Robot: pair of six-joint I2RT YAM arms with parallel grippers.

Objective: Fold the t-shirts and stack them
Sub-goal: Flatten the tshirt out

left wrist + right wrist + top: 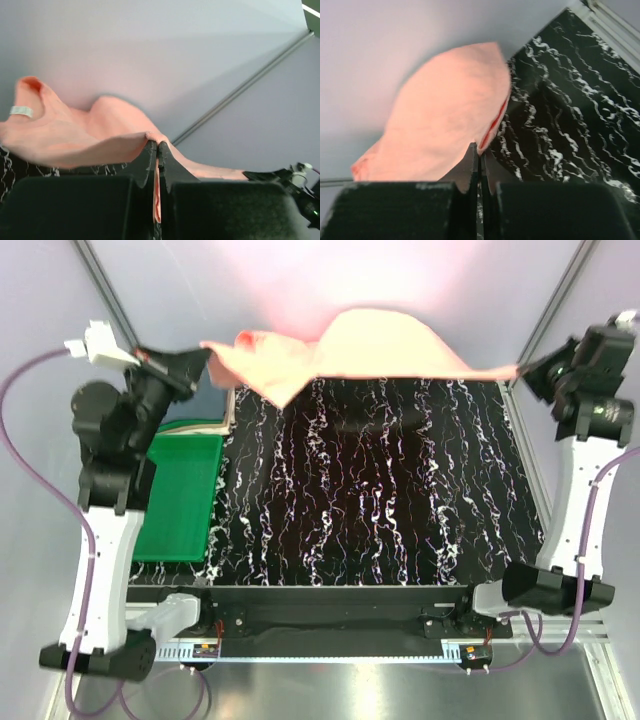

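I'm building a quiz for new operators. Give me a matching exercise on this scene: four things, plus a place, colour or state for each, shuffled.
1 pink t-shirt
2 green tray
3 table
4 right gripper

A black, white-veined
B shut on cloth
C held up at the far edge
D lying at the left

Pairs: 1-C, 2-D, 3-A, 4-B

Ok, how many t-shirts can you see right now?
1 for sure: the salmon-pink t-shirt, stretched along the table's far edge between the left gripper and right gripper. A blue-grey patch beside the green tray may be another, mostly hidden.
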